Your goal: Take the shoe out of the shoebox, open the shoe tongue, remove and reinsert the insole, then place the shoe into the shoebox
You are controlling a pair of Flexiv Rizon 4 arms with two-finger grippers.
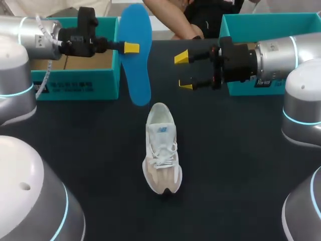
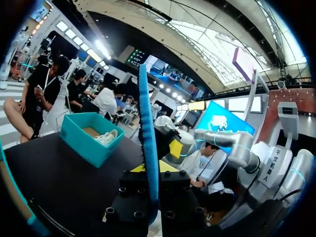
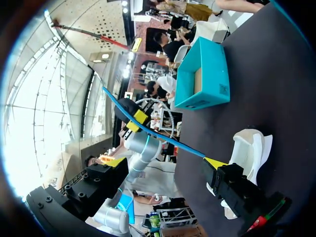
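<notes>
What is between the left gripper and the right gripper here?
Only the blue insole, clamped in the left gripper. A bare gap separates it from the open right gripper. The head view shows this.

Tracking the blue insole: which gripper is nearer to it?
Left. The left gripper is shut on the insole; the right gripper hangs open beside it, apart.

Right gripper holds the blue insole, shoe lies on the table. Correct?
No. The left gripper holds the blue insole; the right gripper is open beside it. The head view shows this. The shoe does lie on the table.
</notes>
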